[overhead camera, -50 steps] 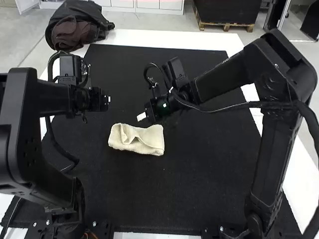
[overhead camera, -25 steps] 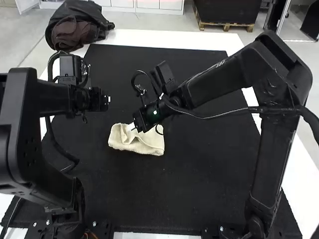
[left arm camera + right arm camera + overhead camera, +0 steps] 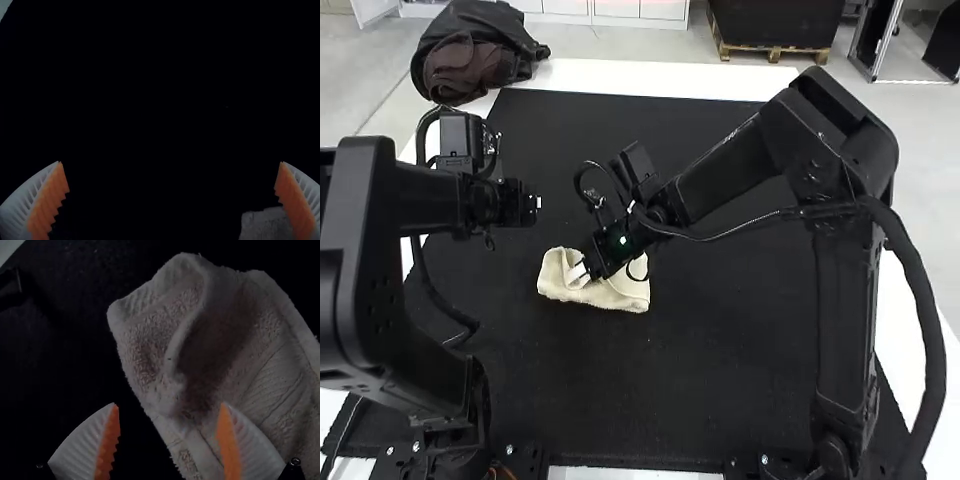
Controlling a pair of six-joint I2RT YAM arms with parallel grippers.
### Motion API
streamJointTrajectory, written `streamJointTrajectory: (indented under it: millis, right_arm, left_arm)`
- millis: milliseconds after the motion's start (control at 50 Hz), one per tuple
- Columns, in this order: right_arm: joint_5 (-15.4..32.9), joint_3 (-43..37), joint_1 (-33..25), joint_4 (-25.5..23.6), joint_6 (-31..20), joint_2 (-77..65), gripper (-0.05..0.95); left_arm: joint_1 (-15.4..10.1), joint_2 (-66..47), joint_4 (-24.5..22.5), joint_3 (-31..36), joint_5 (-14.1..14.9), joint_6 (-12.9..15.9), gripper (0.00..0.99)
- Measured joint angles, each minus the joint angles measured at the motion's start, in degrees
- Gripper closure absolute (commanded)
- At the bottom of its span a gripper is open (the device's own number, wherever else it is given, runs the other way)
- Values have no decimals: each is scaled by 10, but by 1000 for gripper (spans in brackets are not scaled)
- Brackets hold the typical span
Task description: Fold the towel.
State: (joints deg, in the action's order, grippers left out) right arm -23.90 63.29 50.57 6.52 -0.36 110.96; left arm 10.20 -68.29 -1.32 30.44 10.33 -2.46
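We see a cream rectangular terry towel (image 3: pixel 625 288) lying folded on a black mat (image 3: pixel 710 370) over a white counter (image 3: pixel 650 79), with one flap rumpled and part-raised. The right gripper (image 3: pixel 578 274), with white ribbed fingers (image 3: pixel 82 447) and orange pads, sits at the towel's rumpled part, fingers open. In the right wrist view we get one finger over the mat just beside the towel's edge and the other over the cloth, with that edge running through the gap. We cannot tell whether either fingertip touches the cloth.

The left gripper (image 3: pixel 537 203) hangs apart from the towel, off its rumpled end and farther from the arm bases. Its fingers (image 3: pixel 42 200) are wide open, same white ribbed type with orange pads, holding nothing; in the left wrist view we get a dim patch of cloth by one finger.

The high view gives us both arms and how the towel lies between them, but the right arm covers part of it. The right wrist view adds what the high view can't give us: looped pile, a flat woven band with fine lines, and a curved ridge along the flap with a shadowed hollow beside it.
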Motion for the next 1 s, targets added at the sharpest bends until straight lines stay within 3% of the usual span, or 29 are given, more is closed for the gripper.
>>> streamJointTrajectory:
  millis: [1000]
  right_arm:
    - [8, 37, 14, 5, -14, 54, 382]
  left_arm:
    - [5, 0, -8, 0, 0, 0, 28]
